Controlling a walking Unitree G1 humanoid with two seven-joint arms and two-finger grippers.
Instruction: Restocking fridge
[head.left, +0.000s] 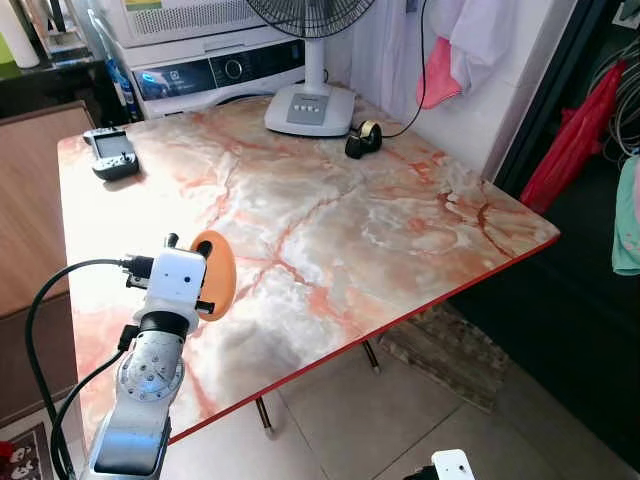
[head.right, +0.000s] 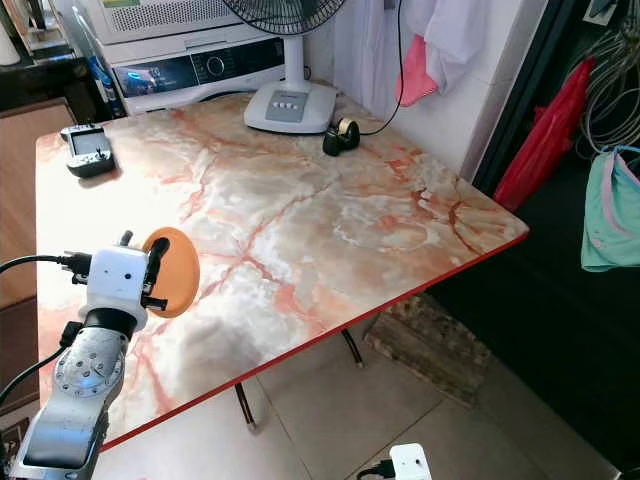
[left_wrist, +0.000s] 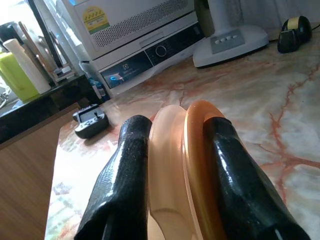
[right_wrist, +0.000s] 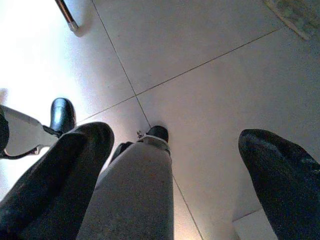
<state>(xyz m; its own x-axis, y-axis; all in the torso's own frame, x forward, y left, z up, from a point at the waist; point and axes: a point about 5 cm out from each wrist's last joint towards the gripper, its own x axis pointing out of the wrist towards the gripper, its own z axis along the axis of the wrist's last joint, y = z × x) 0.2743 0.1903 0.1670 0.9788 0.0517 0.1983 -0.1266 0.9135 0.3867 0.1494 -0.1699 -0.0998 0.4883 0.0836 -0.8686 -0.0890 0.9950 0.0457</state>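
We see the left gripper (left_wrist: 172, 165) closed on a container with an orange lid (head.left: 214, 274), one black finger (left_wrist: 122, 175) against each face. The container stands on edge, its flat faces vertical; in the left wrist view its rim runs away from the wrist along the fingers, toward the fan base (head.left: 309, 108) at the table's far side. It is a round, shallow container, its lid glossy orange, its body paler peach and see-through, with a raised lip. We cannot tell whether its lower edge touches the marble-patterned table (head.left: 380, 230) or hangs just above it; it sits over the near-left part of the tabletop. Nothing rests on the container.

Relative to the table: a handheld controller (head.left: 112, 154) lies at the far-left corner, and a tape dispenser (head.left: 363, 139) sits just beside the fan base.

The right gripper (right_wrist: 175, 170) hangs below table level over the tiled floor (right_wrist: 210, 75), fingers spread wide apart, holding nothing.
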